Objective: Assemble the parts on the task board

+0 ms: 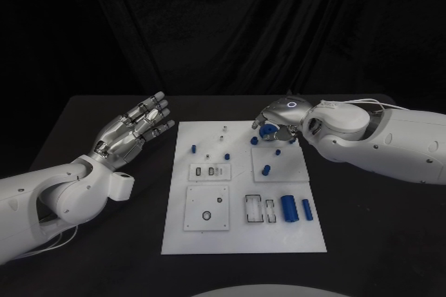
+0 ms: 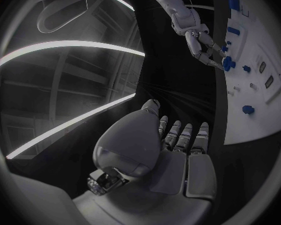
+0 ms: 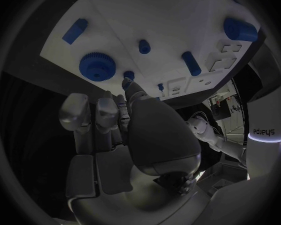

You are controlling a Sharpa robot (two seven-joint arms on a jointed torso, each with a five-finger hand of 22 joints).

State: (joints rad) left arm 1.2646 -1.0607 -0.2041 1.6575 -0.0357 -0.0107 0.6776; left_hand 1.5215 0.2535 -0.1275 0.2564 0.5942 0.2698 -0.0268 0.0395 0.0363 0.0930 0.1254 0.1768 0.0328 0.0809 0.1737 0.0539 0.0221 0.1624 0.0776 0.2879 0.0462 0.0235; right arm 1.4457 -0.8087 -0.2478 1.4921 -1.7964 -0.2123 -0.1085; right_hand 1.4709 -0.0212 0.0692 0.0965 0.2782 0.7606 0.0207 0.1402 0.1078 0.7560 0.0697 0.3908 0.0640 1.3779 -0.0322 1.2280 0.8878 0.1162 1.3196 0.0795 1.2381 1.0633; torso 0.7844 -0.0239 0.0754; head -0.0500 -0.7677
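Flat white matte task board [image 1: 243, 236] lies between the arms, so both can reach it. Left silver hand [image 1: 135, 129] waits beside it, fingers spread, empty. Right silver hand [image 1: 279, 122] hangs over the far edge; ridged blue plastic gear [image 3: 95, 66] lies just beyond its fingertips, unheld as far as visible. Smooth blue cylinders [image 1: 289, 209] lie well nearer the robot.

One readable mark: "sharpa", dark letters, seen mirrored/upside down in right wrist view, on the white arm [image 3: 266, 133] just above its lit ring. No other text, nos. or signs legible on task board [image 1: 242, 239], parts or worktop [image 1: 372, 245]; board markings too small to read.
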